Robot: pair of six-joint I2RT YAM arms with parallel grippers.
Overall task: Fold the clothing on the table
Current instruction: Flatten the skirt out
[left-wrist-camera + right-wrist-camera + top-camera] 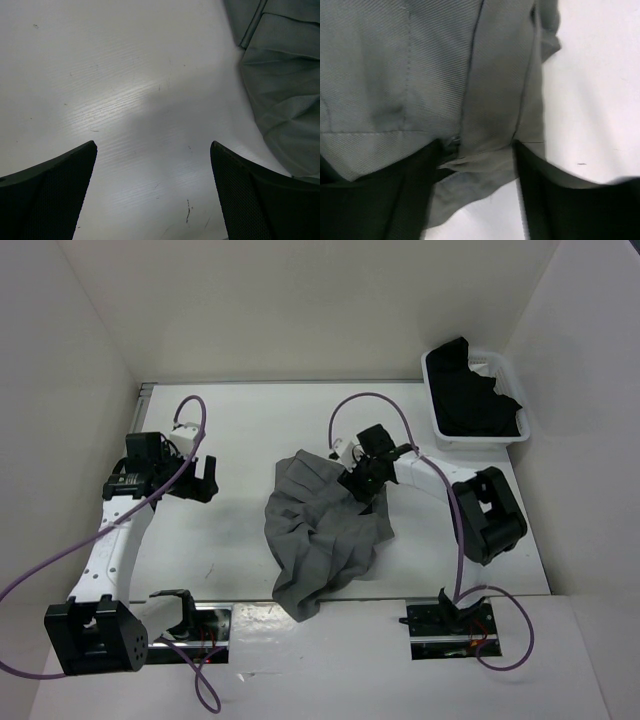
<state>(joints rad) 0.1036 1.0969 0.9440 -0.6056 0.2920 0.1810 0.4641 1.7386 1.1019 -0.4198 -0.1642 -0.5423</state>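
Observation:
The clothing [320, 540], a grey pleated skirt, lies crumpled in the middle of the table [230, 420], its lower corner reaching the near edge rail. My right gripper [362, 480] is down on the skirt's upper right edge. In the right wrist view a bunched fold of the skirt [420, 75] sits between the two dark fingers of that gripper [477, 150], which stand apart on either side of it. My left gripper [205, 480] hangs over bare table to the left of the skirt, open and empty [153, 145]; the skirt's edge [285, 90] shows at that view's right.
A small white bin [440, 425] holding a black garment [470, 395] stands at the back right corner. White walls enclose the table on three sides. Purple cables loop above both arms.

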